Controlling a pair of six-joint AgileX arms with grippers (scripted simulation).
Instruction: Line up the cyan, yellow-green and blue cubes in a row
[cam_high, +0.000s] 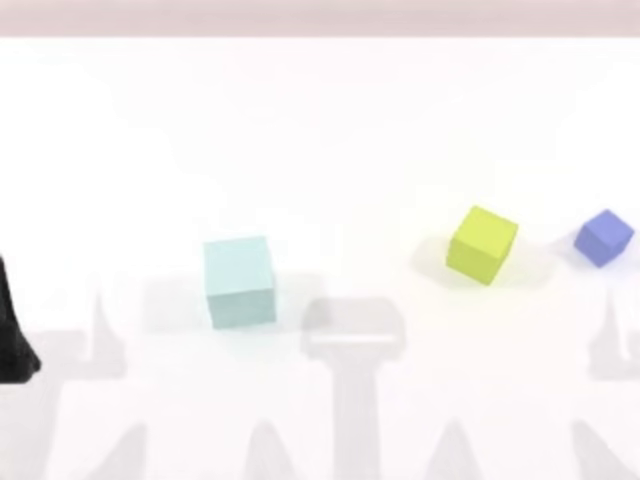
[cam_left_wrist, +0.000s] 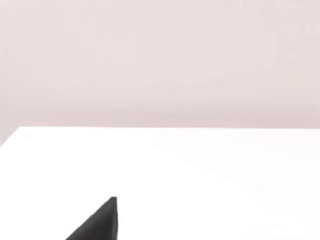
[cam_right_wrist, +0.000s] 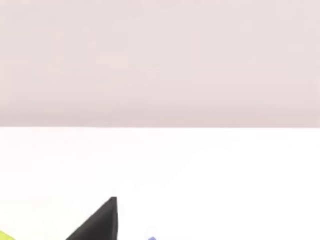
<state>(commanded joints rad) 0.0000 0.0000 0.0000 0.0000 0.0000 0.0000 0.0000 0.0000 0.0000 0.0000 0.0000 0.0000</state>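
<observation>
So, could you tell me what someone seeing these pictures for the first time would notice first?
Three coloured cubes on a white table: the large cyan cube left of centre, the yellow-green cube to the right, and the small blue cube near the right edge, all apart. The two right-hand cubes sit turned at an angle. A dark part of the left arm shows at the left edge.

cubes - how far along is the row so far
Nothing looks done. The cyan cube sits alone left of centre; the yellow-green cube and the blue cube sit apart on the right, each turned differently. Neither tool holds anything; the left arm is parked at the left edge. All the lining up is left.
</observation>
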